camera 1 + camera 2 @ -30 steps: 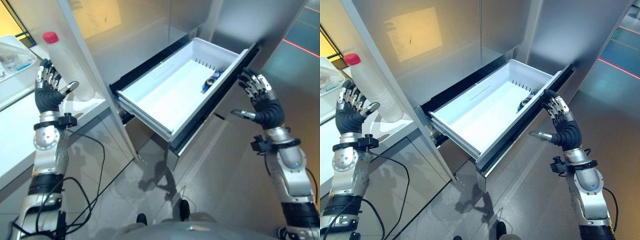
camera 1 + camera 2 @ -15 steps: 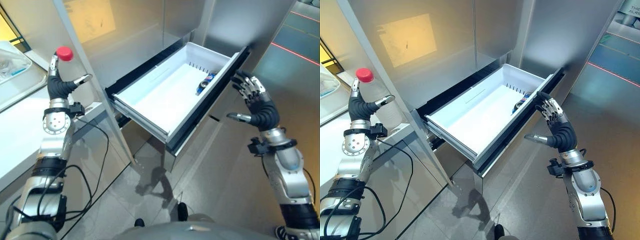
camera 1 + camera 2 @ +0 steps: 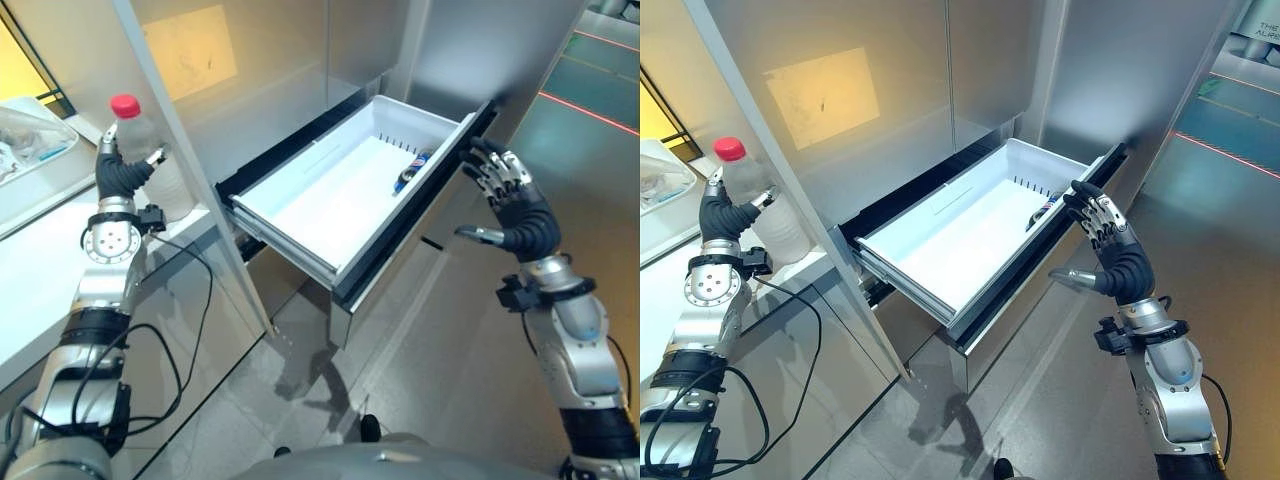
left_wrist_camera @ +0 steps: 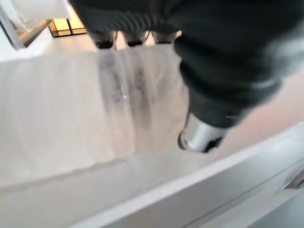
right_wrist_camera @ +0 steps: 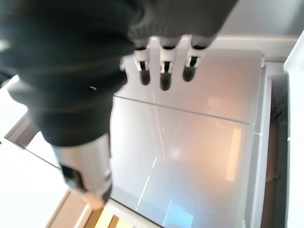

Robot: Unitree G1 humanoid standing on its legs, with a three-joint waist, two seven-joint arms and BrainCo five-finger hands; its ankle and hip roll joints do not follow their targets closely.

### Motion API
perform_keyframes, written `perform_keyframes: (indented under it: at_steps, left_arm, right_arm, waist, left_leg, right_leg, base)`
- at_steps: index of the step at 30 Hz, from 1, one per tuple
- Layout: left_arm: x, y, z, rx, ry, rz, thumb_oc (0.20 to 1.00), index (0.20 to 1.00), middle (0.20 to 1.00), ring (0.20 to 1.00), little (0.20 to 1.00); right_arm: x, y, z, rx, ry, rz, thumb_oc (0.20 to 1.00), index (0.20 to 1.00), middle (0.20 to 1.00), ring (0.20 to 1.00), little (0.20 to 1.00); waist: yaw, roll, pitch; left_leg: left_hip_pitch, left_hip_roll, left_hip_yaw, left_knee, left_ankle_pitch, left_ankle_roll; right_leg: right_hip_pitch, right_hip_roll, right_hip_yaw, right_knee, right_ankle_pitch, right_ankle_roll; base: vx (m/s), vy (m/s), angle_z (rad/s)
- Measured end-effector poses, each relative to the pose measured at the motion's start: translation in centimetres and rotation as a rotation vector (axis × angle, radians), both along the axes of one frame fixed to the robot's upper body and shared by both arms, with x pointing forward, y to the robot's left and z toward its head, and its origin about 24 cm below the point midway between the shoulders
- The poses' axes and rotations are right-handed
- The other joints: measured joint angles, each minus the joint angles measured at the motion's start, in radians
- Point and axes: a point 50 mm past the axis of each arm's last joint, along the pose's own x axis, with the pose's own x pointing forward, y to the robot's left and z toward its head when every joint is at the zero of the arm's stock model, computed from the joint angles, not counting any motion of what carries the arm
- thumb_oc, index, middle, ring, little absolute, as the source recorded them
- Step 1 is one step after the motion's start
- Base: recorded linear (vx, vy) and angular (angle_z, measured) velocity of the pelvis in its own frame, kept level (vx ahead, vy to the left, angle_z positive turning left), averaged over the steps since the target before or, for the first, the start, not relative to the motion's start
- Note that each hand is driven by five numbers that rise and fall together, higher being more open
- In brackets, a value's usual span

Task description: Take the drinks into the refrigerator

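Note:
A clear plastic bottle (image 3: 168, 172) with a red cap (image 3: 125, 105) stands on the white counter (image 3: 40, 280) at the left. My left hand (image 3: 118, 175) is open at the bottle's upper part, thumb against its side; the left wrist view shows the bottle's body (image 4: 71, 104) just past the fingers. The refrigerator's white drawer (image 3: 285, 235) is pulled out, and a small blue drink (image 3: 412, 168) lies at its far right end. My right hand (image 3: 518, 208) is open with fingers spread, at the right end of the drawer's dark front panel (image 3: 410, 225).
A clear tray (image 3: 30, 135) with small items sits at the counter's back left. A tall silver panel edge (image 3: 195, 190) stands between the counter and the drawer. Grey floor (image 3: 450, 350) lies below the drawer.
My left hand has come in from the bottle's left side until its thumb rests on the bottle. The view has shifted a little. My right hand has hardly moved.

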Motion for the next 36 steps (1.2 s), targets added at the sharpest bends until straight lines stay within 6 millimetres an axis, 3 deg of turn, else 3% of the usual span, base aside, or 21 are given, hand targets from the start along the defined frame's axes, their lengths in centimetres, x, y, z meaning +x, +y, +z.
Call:
perform_keyframes:
  at_steps: [8, 9, 10, 14, 18, 20, 26, 28, 30, 31, 33, 36]
  left_arm:
    - [0.0, 0.0, 0.0, 0.03, 0.002, 0.015, 0.253, 0.253, 0.253, 0.253, 0.253]
    - [0.0, 0.0, 0.0, 0.03, 0.002, 0.015, 0.253, 0.253, 0.253, 0.253, 0.253]
    - [0.0, 0.0, 0.0, 0.028, 0.002, 0.015, 0.2, 0.2, 0.2, 0.2, 0.2]
    - [-0.7, -0.3, -0.3, -0.004, -0.016, -0.007, 0.2, 0.2, 0.2, 0.2, 0.2]
    - [-3.7, -2.8, -1.6, -0.132, -0.083, -0.207, 0.2, 0.2, 0.2, 0.2, 0.2]
    - [-5.4, -4.1, -2.1, -0.157, -0.071, -0.339, 0.2, 0.2, 0.2, 0.2, 0.2]
    - [-6.6, -5.9, -1.2, -0.182, -0.063, -0.585, 0.2, 0.2, 0.2, 0.2, 0.2]
    - [-6.8, -6.8, -0.5, -0.166, -0.064, -0.685, 0.2, 0.2, 0.2, 0.2, 0.2]
    - [-6.7, -8.0, -0.3, -0.163, -0.033, -0.78, 0.2, 0.2, 0.2, 0.2, 0.2]
    - [-6.7, -8.9, -0.3, -0.154, -0.003, -0.841, 0.2, 0.2, 0.2, 0.2, 0.2]
    - [-7.1, -10.9, 0.1, -0.122, 0.004, -0.963, 0.2, 0.2, 0.2, 0.2, 0.2]
    - [-7.5, -11.8, 0.5, -0.073, 0.053, -1.05, 0.2, 0.2, 0.2, 0.2, 0.2]
  right_arm:
    - [0.0, 0.0, 0.0, -0.001, 0.001, 0.0, 1.0, 1.0, 1.0, 1.0, 1.0]
    - [0.0, 0.0, 0.0, -0.001, 0.001, 0.0, 1.0, 1.0, 1.0, 1.0, 1.0]
    - [0.0, 0.0, 0.0, 0.0, 0.002, 0.0, 1.0, 1.0, 1.0, 1.0, 1.0]
    - [0.0, 0.0, -0.1, -0.012, 0.003, -0.004, 1.0, 1.0, 1.0, 1.0, 1.0]
    - [0.1, -1.9, -0.9, -0.107, 0.061, -0.108, 1.0, 1.0, 1.0, 1.0, 1.0]
    - [0.7, -4.2, -1.1, -0.265, 0.138, -0.176, 1.0, 1.0, 1.0, 1.0, 1.0]
    - [1.6, -6.0, 0.2, -0.46, 0.277, -0.07, 1.0, 1.0, 1.0, 1.0, 1.0]
    - [2.1, -5.6, 0.9, -0.451, 0.276, -0.01, 1.0, 1.0, 1.0, 1.0, 1.0]
    - [3.8, -3.9, 1.0, -0.441, 0.298, 0.076, 1.0, 1.0, 1.0, 1.0, 1.0]
    - [4.8, -2.1, 1.5, -0.48, 0.298, 0.158, 1.0, 1.0, 1.0, 1.0, 1.0]
    - [5.1, -0.7, 2.5, -0.481, 0.255, 0.223, 1.0, 1.0, 1.0, 1.0, 1.0]
    - [5.9, 1.2, 3.1, -0.529, 0.252, 0.301, 1.0, 1.0, 1.0, 1.0, 1.0]
  waist:
    - [0.001, 0.001, -0.001]
    - [0.001, 0.001, -0.001]
    - [0.001, 0.002, -0.001]
    - [0.003, 0.004, -0.003]
    - [0.015, 0.002, -0.004]
    - [0.013, -0.001, -0.003]
    - [0.035, -0.005, 0.003]
    - [0.031, -0.007, 0.004]
    - [0.027, -0.006, 0.006]
    - [0.023, -0.004, 0.005]
    - [0.033, -0.003, 0.007]
    - [0.054, -0.001, 0.008]
  left_leg:
    - [0.0, 0.001, -0.001, 0.0, 0.0, 0.0]
    - [0.0, 0.001, -0.001, 0.0, 0.0, 0.0]
    - [0.0, 0.001, -0.001, 0.0, 0.0, 0.0]
    - [0.0, 0.002, -0.003, 0.0, 0.0, 0.0]
    - [0.0, 0.003, -0.006, 0.0, 0.0, 0.0]
    - [0.0, 0.002, -0.006, 0.0, 0.0, 0.0]
    - [0.001, 0.008, -0.013, -0.001, 0.0, 0.001]
    - [0.008, 0.009, -0.022, 0.0, 0.0, 0.001]
    - [0.015, 0.008, -0.027, 0.0, 0.0, 0.001]
    - [0.022, 0.004, -0.03, -0.001, -0.001, 0.001]
    - [0.017, 0.003, -0.038, 0.0, -0.001, 0.0]
    - [0.019, 0.003, -0.042, 0.002, 0.0, 0.0]
  right_leg:
    - [0.001, 0.0, 0.0, 0.0, 0.0, 0.0]
    - [0.001, 0.0, 0.0, 0.0, 0.0, 0.0]
    - [0.002, 0.0, 0.0, -0.001, 0.0, 0.0]
    - [0.003, 0.0, -0.002, 0.0, 0.0, 0.0]
    - [0.004, -0.001, -0.004, 0.0, 0.0, 0.001]
    - [0.003, -0.001, -0.003, -0.002, -0.001, 0.001]
    - [0.008, -0.001, -0.01, -0.005, -0.004, 0.004]
    - [0.019, -0.003, -0.018, -0.005, -0.007, 0.004]
    - [0.032, -0.006, -0.025, -0.005, -0.008, 0.004]
    - [0.032, -0.001, -0.023, -0.006, -0.008, 0.005]
    - [0.031, -0.002, -0.023, -0.005, -0.007, 0.002]
    - [0.035, -0.001, -0.024, -0.005, -0.004, -0.001]
  base:
    - [0.0, 0.0, 0.0]
    - [0.0, 0.0, 0.0]
    - [0.0, 0.0, 0.0]
    - [0.0, 0.0, 0.0]
    - [0.0, 0.0, 0.0]
    - [0.0, 0.0, 0.0]
    - [-0.01, -0.012, 0.04]
    - [-0.05, -0.006, 0.11]
    - [-0.05, -0.001, 0.0]
    - [0.0, 0.0, 0.0]
    - [-0.04, -0.006, 0.08]
    - [-0.02, -0.002, 0.01]
